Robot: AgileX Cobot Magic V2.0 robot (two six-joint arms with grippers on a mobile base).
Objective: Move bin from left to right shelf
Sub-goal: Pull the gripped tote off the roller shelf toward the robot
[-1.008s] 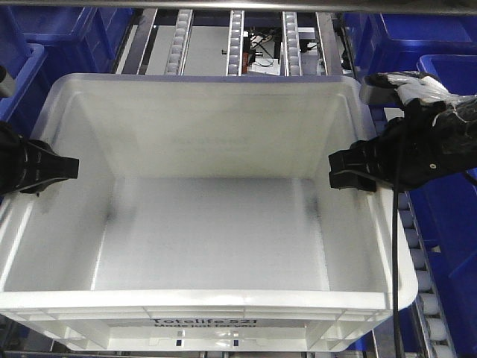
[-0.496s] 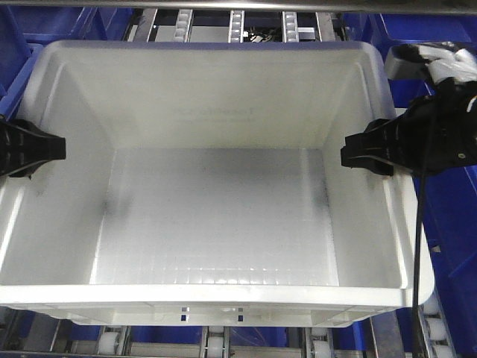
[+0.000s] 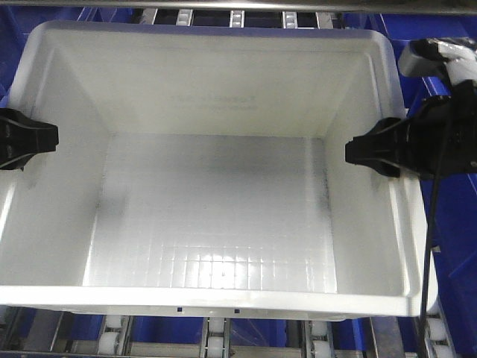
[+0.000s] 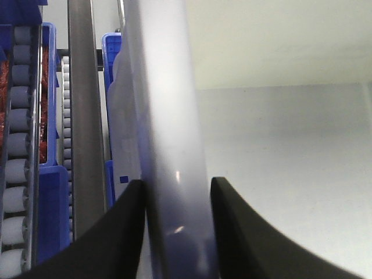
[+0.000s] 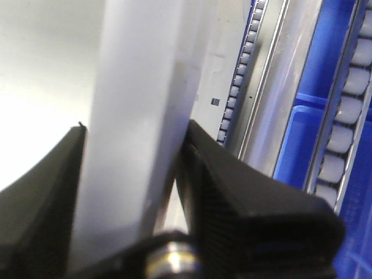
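Observation:
A large empty white bin (image 3: 216,216) fills the front view, held over the roller shelf. My left gripper (image 3: 30,143) is shut on the bin's left wall rim, and my right gripper (image 3: 373,155) is shut on its right wall rim. In the left wrist view the two black fingers straddle the bin rim (image 4: 168,145), with my left gripper (image 4: 177,192) clamped across it. In the right wrist view my right gripper (image 5: 136,145) clamps the white rim (image 5: 139,87) the same way.
Blue bins (image 3: 447,246) stand to the right of the white bin and another blue bin (image 3: 9,30) at the far left. Roller tracks (image 3: 216,339) run below the bin's front edge. A shelf crossbar (image 3: 238,4) spans the top. Rollers and blue bins (image 4: 23,145) flank the left wall.
The bin, held by both grippers, has come nearer the camera and now fills more of the view. The roller tracks at the back are nearly hidden and rollers now show below its front edge.

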